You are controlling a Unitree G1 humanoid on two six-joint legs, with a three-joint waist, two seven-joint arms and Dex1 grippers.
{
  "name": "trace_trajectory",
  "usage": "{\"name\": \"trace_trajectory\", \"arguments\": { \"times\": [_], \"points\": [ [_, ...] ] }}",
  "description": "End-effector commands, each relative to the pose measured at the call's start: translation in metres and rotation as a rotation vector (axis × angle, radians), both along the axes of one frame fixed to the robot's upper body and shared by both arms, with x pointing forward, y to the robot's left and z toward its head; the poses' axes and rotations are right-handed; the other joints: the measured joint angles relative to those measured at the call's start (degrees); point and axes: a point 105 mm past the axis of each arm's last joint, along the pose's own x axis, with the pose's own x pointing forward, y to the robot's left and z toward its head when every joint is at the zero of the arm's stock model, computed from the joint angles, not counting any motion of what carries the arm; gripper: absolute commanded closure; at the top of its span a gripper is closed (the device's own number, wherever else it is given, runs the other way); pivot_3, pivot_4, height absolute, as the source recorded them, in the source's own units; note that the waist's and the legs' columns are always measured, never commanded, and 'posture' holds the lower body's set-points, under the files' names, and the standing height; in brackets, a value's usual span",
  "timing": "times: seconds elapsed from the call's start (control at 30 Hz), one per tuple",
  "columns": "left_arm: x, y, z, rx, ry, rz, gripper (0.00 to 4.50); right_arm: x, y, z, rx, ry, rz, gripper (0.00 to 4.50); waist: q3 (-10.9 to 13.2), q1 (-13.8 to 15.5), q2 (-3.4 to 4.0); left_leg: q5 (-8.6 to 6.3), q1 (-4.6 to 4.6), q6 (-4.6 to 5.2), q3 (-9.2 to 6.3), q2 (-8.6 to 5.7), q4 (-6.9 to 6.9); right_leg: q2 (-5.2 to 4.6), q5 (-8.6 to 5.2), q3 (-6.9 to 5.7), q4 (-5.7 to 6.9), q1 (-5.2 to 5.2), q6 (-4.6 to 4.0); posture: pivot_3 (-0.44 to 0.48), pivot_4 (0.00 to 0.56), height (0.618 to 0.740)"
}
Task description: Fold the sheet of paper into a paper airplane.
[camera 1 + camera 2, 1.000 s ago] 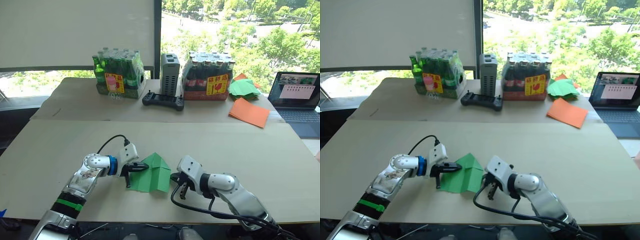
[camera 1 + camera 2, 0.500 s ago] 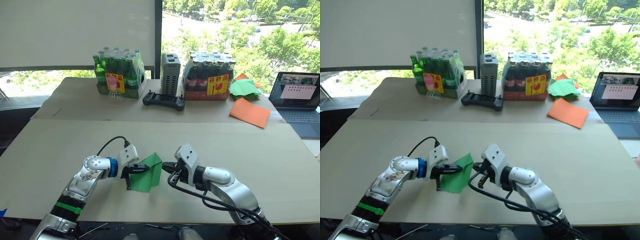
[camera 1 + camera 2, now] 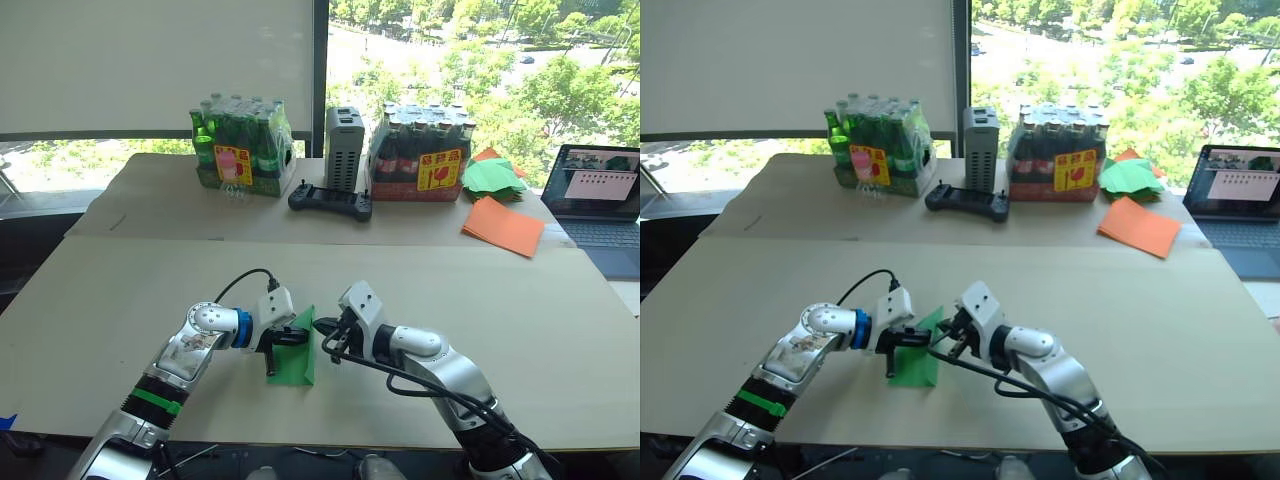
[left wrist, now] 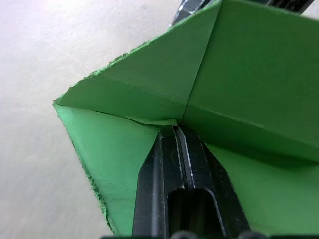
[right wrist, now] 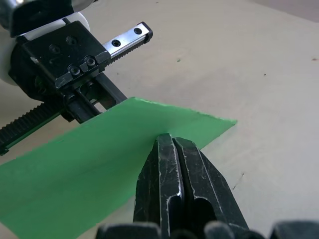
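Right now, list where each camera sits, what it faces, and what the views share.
Left eye and right eye views: on the head, looking forward and down over the table; both arms show, meeting at the paper airplane.
Left wrist view: along the left gripper, shut on the green fold.
Right wrist view: along the right gripper, closed at the paper's edge, facing the left gripper.
Shared: all four show the paper airplane.

Green paper airplane [image 3: 295,352], half folded, upright on the near table.
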Motion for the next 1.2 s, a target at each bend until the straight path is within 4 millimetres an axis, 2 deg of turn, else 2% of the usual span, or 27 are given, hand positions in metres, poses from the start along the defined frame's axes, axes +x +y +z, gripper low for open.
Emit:
{"name": "trace_trajectory", "arguments": {
  "times": [0.03, 0.27, 0.63, 0.8, 0.87, 1.03, 1.2],
  "points": [
    [-0.002, 0.009, -0.007, 0.012, 0.031, 0.031, 4.48, 0.001, 0.015, 0.012, 0.028, -0.057, 0.033, 4.5, 0.0, -0.1, 0.0, 0.0, 0.0, 0.0, 0.0, 0.0, 0.0, 0.0, 0.0, 0.0, 0.0, -0.01, 0.0, 0.0, 0.15, 0.74],
    [-0.001, 0.036, 0.005, 0.016, 0.014, 0.119, 4.48, 0.002, 0.02, 0.004, -0.001, -0.054, 0.046, 4.5, 0.01, -0.43, 0.01, 0.0, 0.03, 0.0, -0.01, 0.03, 0.0, 0.03, 0.01, 0.0, 0.08, -0.05, -0.02, 0.0, 0.15, 0.74],
    [0.0, 0.058, 0.025, -0.029, 0.005, 0.215, 4.48, 0.001, 0.034, -0.004, -0.03, -0.06, 0.078, 4.5, 0.03, -0.38, 0.04, 0.0, -0.1, 0.0, -0.02, 0.04, 0.0, 0.03, 0.01, -0.01, 0.07, -0.16, -0.02, 0.0, 0.15, 0.74],
    [0.013, 0.059, 0.05, -0.101, -0.053, 0.254, 4.48, 0.003, 0.033, -0.011, -0.057, -0.044, 0.069, 4.5, 0.03, -0.25, 0.04, 0.0, -0.12, 0.0, -0.02, 0.03, 0.0, 0.02, 0.02, -0.02, 0.05, -0.17, -0.03, 0.0, 0.15, 0.74],
    [0.01, 0.05, 0.058, -0.146, -0.048, 0.225, 4.48, 0.005, 0.032, -0.013, -0.065, -0.041, 0.06, 4.5, 0.03, -0.16, 0.04, 0.0, -0.14, 0.0, -0.03, 0.03, 0.0, 0.01, 0.02, -0.02, 0.04, -0.17, -0.03, 0.0, 0.15, 0.74],
    [-0.003, 0.039, 0.028, -0.117, 0.024, 0.18, 4.48, 0.007, 0.03, -0.012, -0.067, -0.043, 0.051, 4.5, 0.03, -0.44, 0.04, 0.0, -0.12, 0.0, -0.01, 0.03, 0.0, 0.01, 0.02, -0.02, 0.05, -0.16, -0.03, 0.0, 0.15, 0.74],
    [-0.008, 0.034, 0.007, -0.08, 0.057, 0.163, 4.48, 0.007, 0.028, -0.003, -0.038, -0.057, 0.051, 4.5, 0.03, -0.29, 0.04, 0.0, -0.12, 0.0, -0.03, 0.03, 0.0, 0.02, 0.02, -0.03, 0.09, -0.17, -0.04, 0.0, 0.15, 0.74]
  ]
}}
